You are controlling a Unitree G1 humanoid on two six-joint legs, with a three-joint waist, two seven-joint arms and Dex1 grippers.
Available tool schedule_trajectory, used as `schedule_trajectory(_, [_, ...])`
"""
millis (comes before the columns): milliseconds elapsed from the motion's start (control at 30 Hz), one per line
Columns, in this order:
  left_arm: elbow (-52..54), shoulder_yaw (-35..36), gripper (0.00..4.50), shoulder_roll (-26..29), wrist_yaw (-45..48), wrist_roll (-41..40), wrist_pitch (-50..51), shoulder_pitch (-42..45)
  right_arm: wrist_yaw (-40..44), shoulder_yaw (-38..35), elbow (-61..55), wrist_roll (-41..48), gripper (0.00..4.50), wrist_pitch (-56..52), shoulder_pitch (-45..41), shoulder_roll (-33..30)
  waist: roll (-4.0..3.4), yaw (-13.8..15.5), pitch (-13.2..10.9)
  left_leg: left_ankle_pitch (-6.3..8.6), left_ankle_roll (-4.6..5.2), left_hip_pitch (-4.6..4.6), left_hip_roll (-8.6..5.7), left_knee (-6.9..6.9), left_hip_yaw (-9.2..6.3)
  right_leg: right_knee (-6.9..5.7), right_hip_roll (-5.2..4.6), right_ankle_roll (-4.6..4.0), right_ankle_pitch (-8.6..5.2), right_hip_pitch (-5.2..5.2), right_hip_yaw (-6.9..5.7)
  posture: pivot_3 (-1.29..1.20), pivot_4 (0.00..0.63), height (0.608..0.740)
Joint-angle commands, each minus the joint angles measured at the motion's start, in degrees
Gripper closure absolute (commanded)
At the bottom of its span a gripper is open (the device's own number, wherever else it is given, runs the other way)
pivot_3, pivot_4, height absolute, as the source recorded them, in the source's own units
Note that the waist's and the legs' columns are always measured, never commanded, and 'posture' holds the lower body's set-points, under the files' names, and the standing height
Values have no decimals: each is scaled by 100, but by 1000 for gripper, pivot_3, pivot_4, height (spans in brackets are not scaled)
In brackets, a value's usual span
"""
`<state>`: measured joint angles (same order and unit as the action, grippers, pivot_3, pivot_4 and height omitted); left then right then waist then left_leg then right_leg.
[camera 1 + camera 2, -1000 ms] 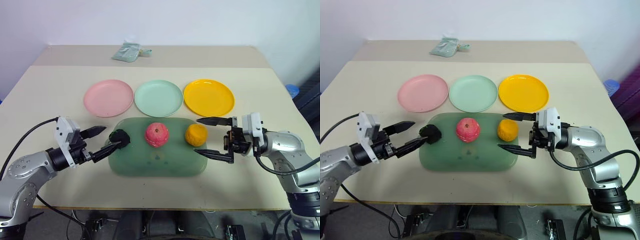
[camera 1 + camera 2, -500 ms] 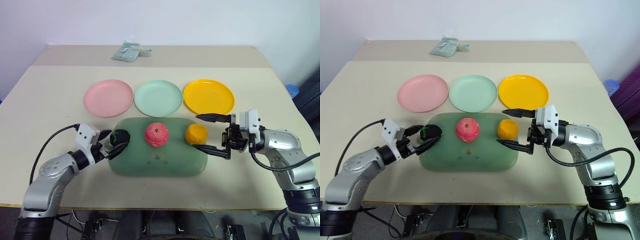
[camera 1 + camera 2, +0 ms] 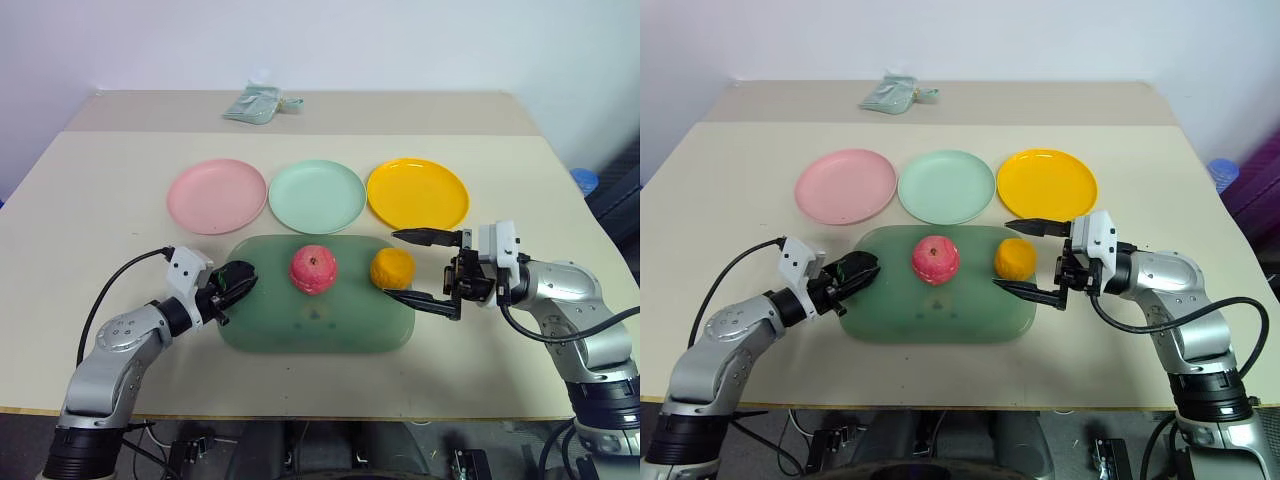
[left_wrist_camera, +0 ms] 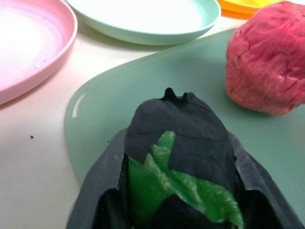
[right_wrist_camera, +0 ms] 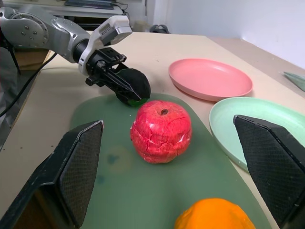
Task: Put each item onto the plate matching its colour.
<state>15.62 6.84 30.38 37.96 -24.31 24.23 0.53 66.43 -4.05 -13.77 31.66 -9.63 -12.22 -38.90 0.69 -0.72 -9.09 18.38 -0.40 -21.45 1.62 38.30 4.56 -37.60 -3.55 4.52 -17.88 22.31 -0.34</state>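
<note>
The two head views look forward and down over the table, sharing the green tray. The left wrist view sits close behind the left gripper; the right wrist view looks past the right gripper across that tray.

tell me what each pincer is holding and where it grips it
Left pincer is shut on the dark-green ball, fingers on its two sides. Right pincer is open, holding nothing.

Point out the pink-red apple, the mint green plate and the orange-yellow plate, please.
pink-red apple (image 3: pixel 313 268), left eye view, on the middle of its top.
mint green plate (image 3: pixel 317 196), left eye view, on its bare centre.
orange-yellow plate (image 3: pixel 417 193), left eye view, on its bare centre.
</note>
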Motion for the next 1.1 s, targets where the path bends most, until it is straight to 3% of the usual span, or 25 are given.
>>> schedule_trajectory(33, [206, 421, 2931, -183, -402, -168, -128, 449, -78, -125, -235, 73, 0, 7, -6, -18, 0, 12, 0, 0, 0, 0, 0, 1, 0, 0, 0, 0, 0, 0, 0, 0, 150, 740])
schedule_trajectory(200, [-95, 688, 2931, -547, -896, -1118, 910, 2173, -275, -166, -237, 96, 0, -10, -121, 40, 8, 72, -4, 0, 0, -9, 0, 34, -4, -24, 0, 1, 1, 0, -3, 0, 150, 740])
schedule_trajectory(300, [-1210, 197, 2931, -743, -1431, -190, 556, 3380, -375, -167, -212, 84, 0, -9, -193, 63, 8, 103, -3, 4, 7, -16, -4, 66, -4, -40, 1, 5, 2, 1, -3, 0, 150, 740])
schedule_trajectory(400, [-2189, -257, 2931, -949, -1556, 364, 388, 4033, -444, -136, -219, 46, 0, -5, -230, 85, 8, 119, -3, 5, 9, -15, -7, 75, -1, -40, 5, 12, 6, -2, -2, 0, 150, 740])
schedule_trajectory(467, [-3263, -449, 2931, -1355, -1679, 681, -90, 4598, -500, -126, -224, 36, 0, -14, -273, 99, 9, 141, -4, 6, 11, -18, -8, 75, 1, -41, 7, 13, 6, 2, 0, 0, 150, 740])
schedule_trajectory(600, [-5338, -637, 2931, -1884, -1861, 1272, -1036, 5408, -596, -99, -245, 6, 0, -47, -348, 110, 14, 151, -6, 6, 14, -76, -12, 100, -3, -39, 19, 29, 15, 44, -7, 0, 150, 740])
schedule_trajectory(700, [-6161, -586, 2931, -2015, -1845, 1419, -1458, 5703, -643, -74, -282, -8, 0, -69, -357, 119, 14, 114, -7, 6, 15, -96, -13, 101, 1, -38, 21, 30, 16, 69, -6, 0, 150, 740])
schedule_trajectory(900, [-6811, -583, 251, -2224, -1540, 1515, -1769, 5958, -803, -44, -441, -31, 0, -156, -393, 145, 15, 136, -7, 5, 12, -102, -9, 98, 6, -43, 25, 31, 16, 83, -4, 0, 150, 740])
schedule_trajectory(1100, [-5746, -491, 110, -2141, -1472, 1450, -1713, 5635, -886, -90, -515, -34, 0, -199, -327, 124, 15, 141, -7, 5, 13, -103, -10, 101, 4, -45, 21, 31, 16, 81, -3, 0, 150, 740])
